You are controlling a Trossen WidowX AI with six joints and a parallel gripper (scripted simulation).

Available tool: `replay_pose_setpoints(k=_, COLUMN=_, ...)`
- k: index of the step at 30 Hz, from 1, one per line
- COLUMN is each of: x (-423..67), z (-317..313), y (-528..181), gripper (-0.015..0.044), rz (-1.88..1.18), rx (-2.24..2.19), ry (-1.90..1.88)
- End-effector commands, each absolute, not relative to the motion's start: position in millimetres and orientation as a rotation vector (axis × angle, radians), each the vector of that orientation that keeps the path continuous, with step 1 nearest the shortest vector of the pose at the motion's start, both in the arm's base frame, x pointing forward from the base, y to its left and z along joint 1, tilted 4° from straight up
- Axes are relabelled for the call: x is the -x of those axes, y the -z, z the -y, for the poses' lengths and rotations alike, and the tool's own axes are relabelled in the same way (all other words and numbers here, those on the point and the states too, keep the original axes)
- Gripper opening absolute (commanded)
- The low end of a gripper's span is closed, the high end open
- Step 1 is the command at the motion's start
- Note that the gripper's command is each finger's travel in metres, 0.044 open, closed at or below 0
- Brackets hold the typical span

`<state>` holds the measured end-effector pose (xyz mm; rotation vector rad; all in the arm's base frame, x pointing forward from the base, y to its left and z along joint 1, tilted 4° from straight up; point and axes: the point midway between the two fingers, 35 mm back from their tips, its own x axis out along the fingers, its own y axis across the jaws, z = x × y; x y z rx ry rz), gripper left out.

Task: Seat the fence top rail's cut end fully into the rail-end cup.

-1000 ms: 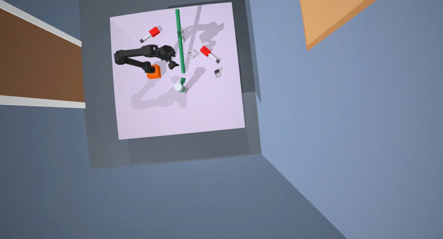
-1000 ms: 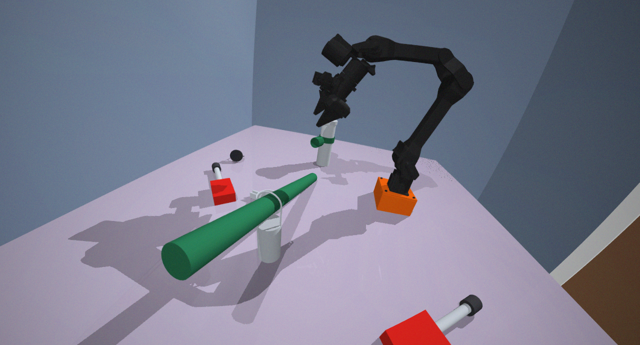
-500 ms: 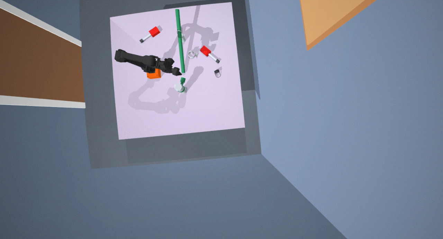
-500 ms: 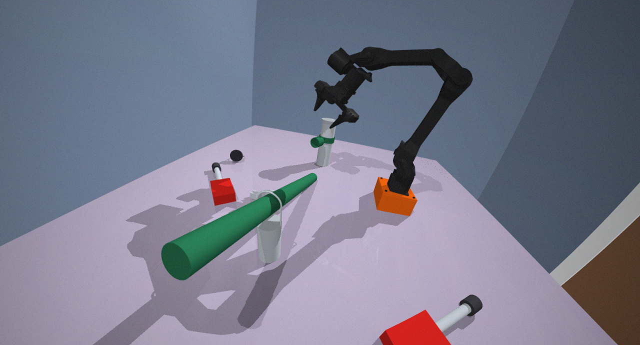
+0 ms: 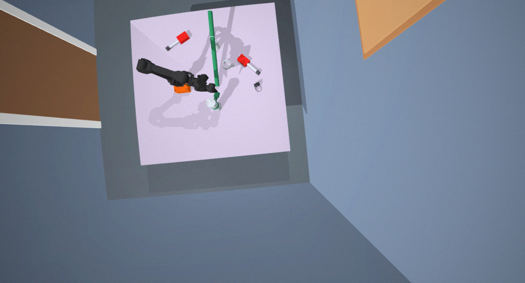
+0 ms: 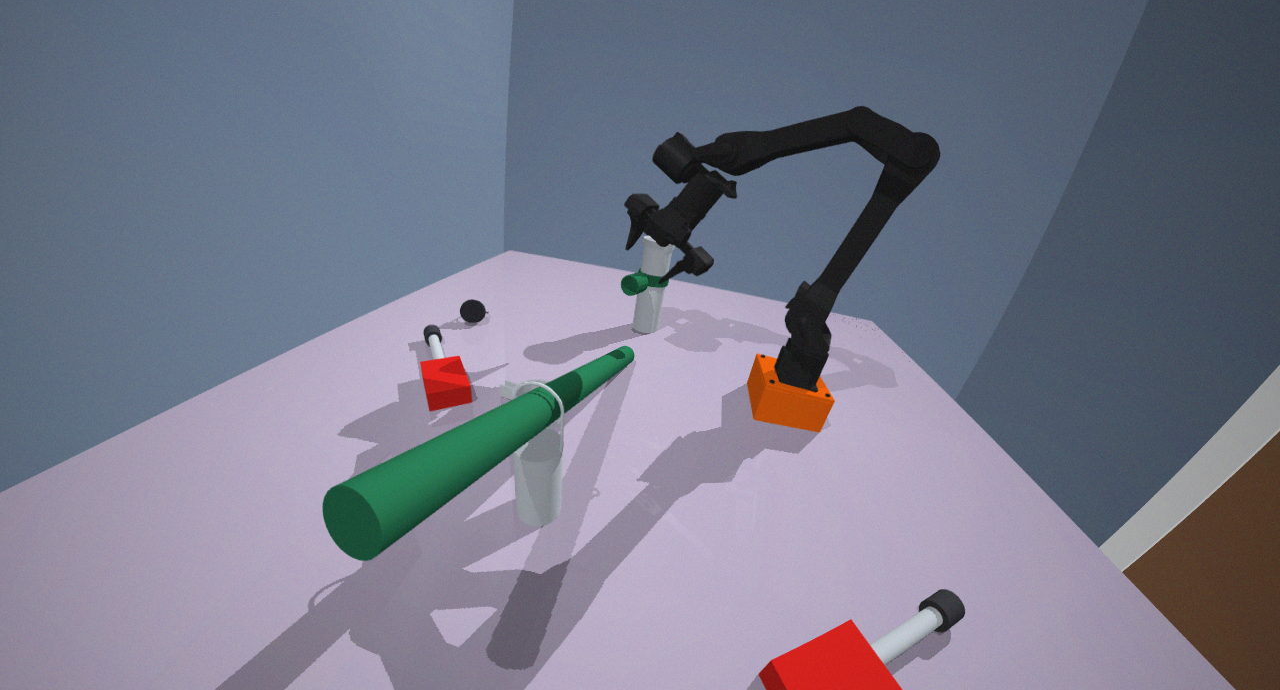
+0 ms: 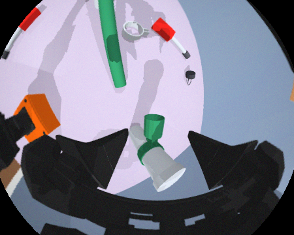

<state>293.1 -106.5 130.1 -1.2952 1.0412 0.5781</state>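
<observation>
The green rail (image 5: pixel 213 50) (image 6: pixel 447 462) (image 7: pixel 108 26) runs through the thin loop cap (image 6: pixel 562 413) on the short post (image 6: pixel 538 498). Its cut end points at the green rail-end cup (image 5: pixel 216 95) (image 6: pixel 633 283) (image 7: pixel 154 127), with a gap between them. The cup hangs on the brace band (image 7: pixel 148 151) around the big white post (image 5: pixel 211 103) (image 6: pixel 648 305) (image 7: pixel 158 163); the band sits some way below the post's top. My gripper (image 6: pixel 646 264) (image 7: pixel 159 132) is wide open and empty, close to the upper post. Finger contact with the post or cup cannot be told.
Two red blocks (image 5: pixel 182 37) (image 5: pixel 243 60) with white handles lie on either side of the rail. A pale ring clamp (image 5: pixel 227 64) (image 7: pixel 132 30) and a small black-topped part (image 5: pixel 257 86) (image 7: pixel 190 75) lie right of it. The orange arm base (image 5: pixel 181 89) (image 6: pixel 792 404) stands left.
</observation>
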Motion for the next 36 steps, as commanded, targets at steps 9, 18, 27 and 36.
replay_pose_setpoints(k=9, x=-296.8, z=108.3, y=-110.1, gripper=0.044, rz=-1.037, rx=1.299, ry=-0.583)
replay_pose_setpoints(k=18, x=-304.5, z=111.5, y=-97.7, gripper=0.044, rz=-1.037, rx=1.299, ry=-0.583)
replay_pose_setpoints(k=27, x=-311.5, z=114.4, y=-85.0, gripper=0.044, rz=-1.037, rx=1.299, ry=-0.583)
replay_pose_setpoints(k=36, x=-317.7, z=117.0, y=-72.0, gripper=0.044, rz=-1.036, rx=1.3, ry=-0.582)
